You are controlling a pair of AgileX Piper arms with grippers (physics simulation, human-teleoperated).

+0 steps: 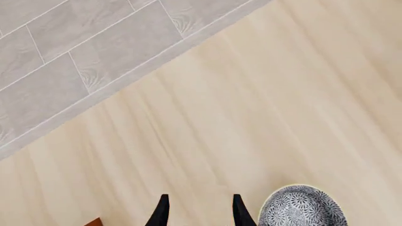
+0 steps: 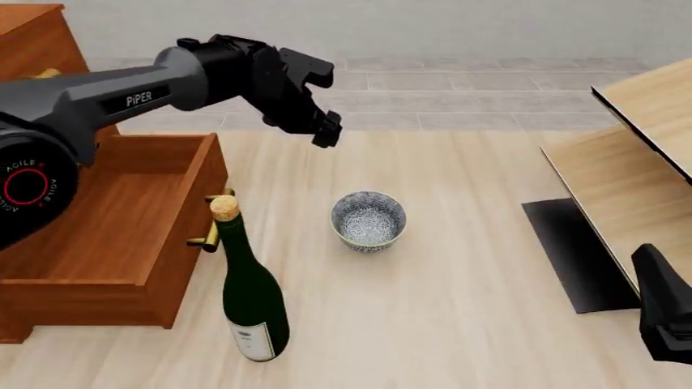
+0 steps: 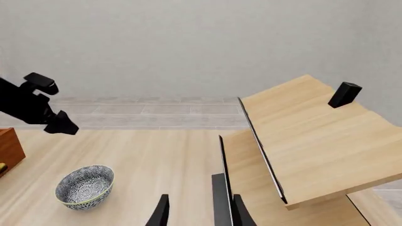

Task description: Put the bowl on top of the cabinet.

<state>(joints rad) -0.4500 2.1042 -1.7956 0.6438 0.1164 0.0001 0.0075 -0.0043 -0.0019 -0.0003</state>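
The bowl [image 2: 369,219] stands upright on the pale table, blue-and-white speckled inside; it also shows in the left wrist view [image 1: 302,207] and the right wrist view [image 3: 84,187]. My left gripper [image 2: 321,126] hangs open and empty above the table, beyond the bowl and a little to its left; its fingertips [image 1: 162,212] show apart with nothing between them. The reddish-brown cabinet [image 2: 32,49] stands at the far left with a drawer [image 2: 108,211] pulled out. My right gripper [image 2: 662,312] sits low at the right edge, open [image 3: 199,214] and empty.
A corked green wine bottle [image 2: 251,300] stands in front of the open drawer, left of the bowl. Pale light-wood furniture [image 2: 638,146] with a black base [image 2: 573,251] fills the right side. The table's far edge meets grey tiled floor [image 1: 94,47].
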